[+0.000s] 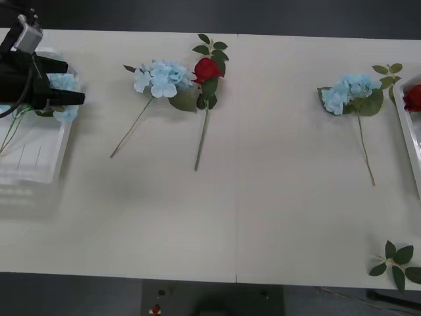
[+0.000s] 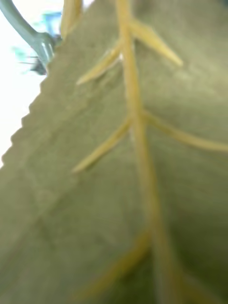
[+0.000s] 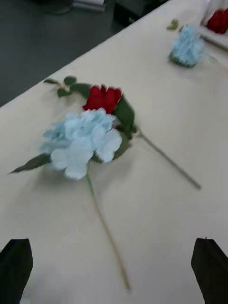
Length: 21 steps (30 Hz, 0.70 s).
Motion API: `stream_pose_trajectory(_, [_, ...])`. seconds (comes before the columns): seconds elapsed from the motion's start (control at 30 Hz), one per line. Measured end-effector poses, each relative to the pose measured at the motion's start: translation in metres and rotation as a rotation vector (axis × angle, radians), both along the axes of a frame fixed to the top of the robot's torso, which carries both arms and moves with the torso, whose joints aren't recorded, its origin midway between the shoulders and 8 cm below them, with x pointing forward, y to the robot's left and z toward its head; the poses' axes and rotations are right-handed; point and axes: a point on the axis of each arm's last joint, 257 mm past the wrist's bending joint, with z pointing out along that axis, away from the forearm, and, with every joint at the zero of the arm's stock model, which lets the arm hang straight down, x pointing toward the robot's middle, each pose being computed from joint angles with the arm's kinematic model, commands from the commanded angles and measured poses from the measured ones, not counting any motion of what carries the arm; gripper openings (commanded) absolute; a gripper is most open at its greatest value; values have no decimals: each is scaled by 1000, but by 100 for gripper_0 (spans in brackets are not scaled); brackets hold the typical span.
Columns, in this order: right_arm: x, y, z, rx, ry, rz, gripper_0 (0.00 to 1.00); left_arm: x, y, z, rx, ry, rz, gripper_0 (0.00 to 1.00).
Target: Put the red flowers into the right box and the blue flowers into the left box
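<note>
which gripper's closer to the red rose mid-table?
Left. Left gripper hovers over the left box, rose ahead in its wrist view. Right gripper's position can't be told; a leaf presses against its camera.

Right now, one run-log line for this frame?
left gripper: open, over left box, blue flowers under it | table: blue, red, blue | right box: red

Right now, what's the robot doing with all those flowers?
It's sorting them into boxes. The left claw is open over the left box, where two blue flowers already lie. A red flower is in the right box. Two blue flowers and one red flower wait on the table.
</note>
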Motion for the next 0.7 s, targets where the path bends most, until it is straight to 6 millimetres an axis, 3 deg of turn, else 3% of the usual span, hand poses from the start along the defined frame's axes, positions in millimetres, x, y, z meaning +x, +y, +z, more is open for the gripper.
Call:
stream_pose_trajectory(0.1, [-3,-25,-8,-85,23,-47,0,4,31,-22,173,5,26,91])
stream_pose_trajectory(0.23, [0,-60,-19,-216,29,-106,0,9,45,-38,263,48,100,91])
stream_pose_trajectory(0.5, [-24,-99,-66,-368,169,-200,0,34,12,-61,283,46,177,91])
stream_pose_trajectory(0.7, [-30,-108,-96,-346,164,-293,0,67,-29,-59,169,25,301,91])
